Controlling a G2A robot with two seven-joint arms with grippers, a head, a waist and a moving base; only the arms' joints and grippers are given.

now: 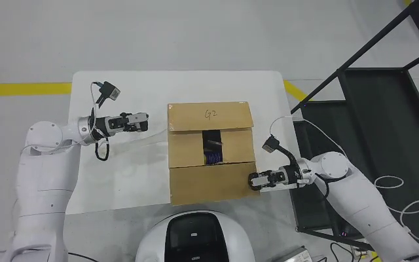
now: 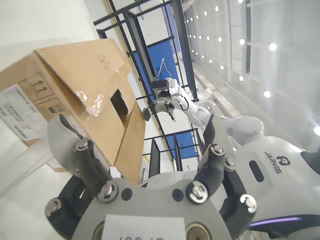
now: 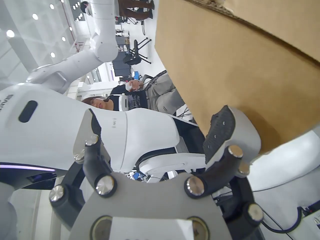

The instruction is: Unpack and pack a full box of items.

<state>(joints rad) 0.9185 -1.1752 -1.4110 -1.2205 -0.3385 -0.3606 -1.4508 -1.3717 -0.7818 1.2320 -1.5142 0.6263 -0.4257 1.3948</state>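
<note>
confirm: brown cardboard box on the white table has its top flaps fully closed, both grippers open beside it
No: in the top view the brown cardboard box has a gap between its top flaps. Rest holds: white table, left gripper and right gripper open beside it.

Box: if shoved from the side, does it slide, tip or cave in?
Probably slides, not tips: the box sits broad and flat on the smooth table. Possibly heavy: dark items show through the gap in its top. The flaps have a torn edge and look unsealed, so they would likely flex if pressed.
</note>
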